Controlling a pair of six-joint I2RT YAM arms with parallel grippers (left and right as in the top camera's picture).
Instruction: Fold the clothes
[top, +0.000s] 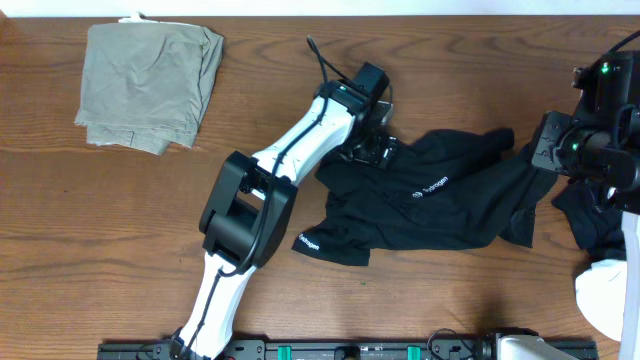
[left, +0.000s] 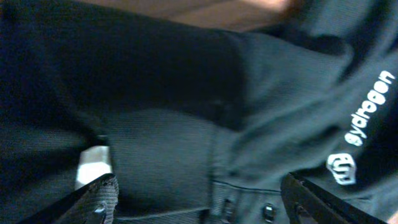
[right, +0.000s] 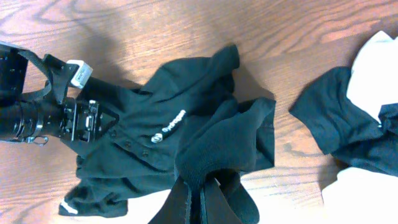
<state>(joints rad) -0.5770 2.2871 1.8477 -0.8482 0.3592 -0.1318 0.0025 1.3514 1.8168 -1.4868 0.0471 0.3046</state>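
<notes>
The left arm (top: 245, 215) is reaching in from the near edge, bending at a black elbow and slanting its white forearm away to the right. Its wrist is tipping downward, and the left gripper (top: 372, 150) is holding its fingers (left: 99, 200) spread wide over the shirt (left: 261, 106). The right arm (top: 600, 130) is sitting folded at the right edge. The right gripper (right: 198, 200) is pressing its fingers together, pinching a fold of the shirt.
</notes>
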